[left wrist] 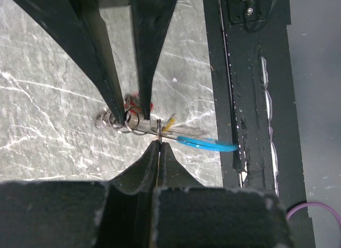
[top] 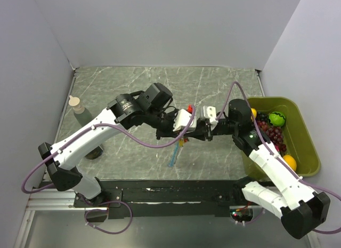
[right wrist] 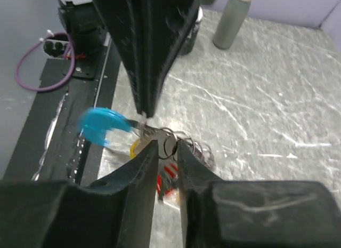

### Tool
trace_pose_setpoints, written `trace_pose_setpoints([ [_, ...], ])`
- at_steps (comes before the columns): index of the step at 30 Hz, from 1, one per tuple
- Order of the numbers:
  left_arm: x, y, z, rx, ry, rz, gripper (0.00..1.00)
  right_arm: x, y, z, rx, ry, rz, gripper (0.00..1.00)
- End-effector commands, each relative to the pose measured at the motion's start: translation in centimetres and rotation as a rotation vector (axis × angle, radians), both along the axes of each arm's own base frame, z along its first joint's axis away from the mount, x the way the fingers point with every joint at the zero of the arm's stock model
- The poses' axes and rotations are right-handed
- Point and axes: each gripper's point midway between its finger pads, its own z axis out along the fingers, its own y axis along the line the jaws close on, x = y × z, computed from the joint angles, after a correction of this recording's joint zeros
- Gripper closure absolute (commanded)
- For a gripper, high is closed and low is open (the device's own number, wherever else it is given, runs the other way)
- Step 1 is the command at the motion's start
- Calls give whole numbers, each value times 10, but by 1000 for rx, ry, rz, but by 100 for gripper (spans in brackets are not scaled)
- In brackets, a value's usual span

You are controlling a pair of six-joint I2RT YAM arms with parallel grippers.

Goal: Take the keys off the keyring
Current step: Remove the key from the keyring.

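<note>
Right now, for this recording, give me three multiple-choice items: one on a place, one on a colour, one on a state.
1. The fruit bin stands: A) at the back wall B) beside the right arm C) between the arms.
2. The longest key is: A) light blue B) green C) white.
3. The left claw is: A) wide open B) shut on the keyring C) out of sight.

B: the bin sits at the table's right edge, next to that arm.
A: a light-blue strip hangs from the ring.
B: its tips pinch the ring's wire.
</note>
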Motion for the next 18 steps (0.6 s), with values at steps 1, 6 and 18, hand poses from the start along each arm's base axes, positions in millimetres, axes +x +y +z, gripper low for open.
trace_pose_setpoints([
  [1, -5, -10, 36, -101, -41, -47, 99, 13, 1, 5, 11, -59, -61, 75],
  [6, -8, -10, 34, -102, -31, -60, 99, 26, -2, 9, 16, -57, -143, 58],
  [18, -10, -6, 32, -106, -34, -54, 99, 25, -15, 26, -3, -76, -180, 53],
])
